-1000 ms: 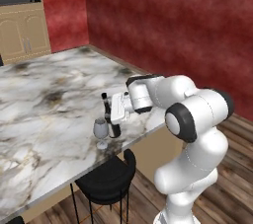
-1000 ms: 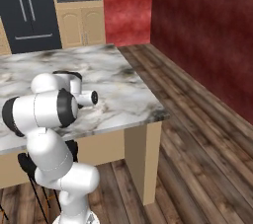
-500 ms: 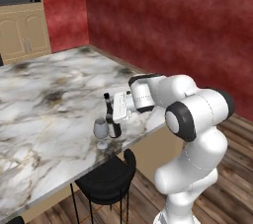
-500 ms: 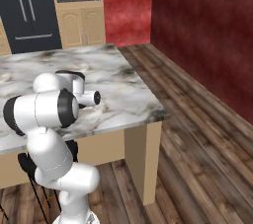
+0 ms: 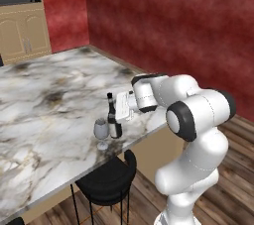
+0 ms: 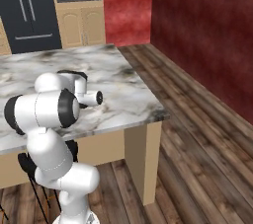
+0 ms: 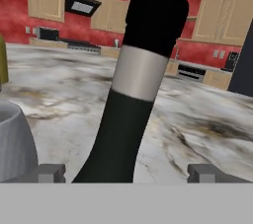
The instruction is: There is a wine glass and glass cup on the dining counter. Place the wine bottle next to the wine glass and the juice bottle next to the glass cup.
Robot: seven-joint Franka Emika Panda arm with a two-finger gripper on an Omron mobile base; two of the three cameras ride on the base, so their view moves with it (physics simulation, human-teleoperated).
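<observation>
On the counter (image 5: 49, 95) near edge, the wine bottle (image 5: 113, 120) stands tilted just right of the wine glass (image 5: 101, 132), its neck rising between the spread, non-gripping fingers of the gripper (image 7: 126, 172), so a retreat should clear it.

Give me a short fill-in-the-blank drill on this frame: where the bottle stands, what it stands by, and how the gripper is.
1. The wine bottle stands tilted on the ____ counter.
2. Right beside it stands the wine ____.
3. The gripper has its jaws ____, one on each side of the bottle.
4. Under the dining counter edge stands a black ____.

Missing words: dining; glass; open; stool
</observation>
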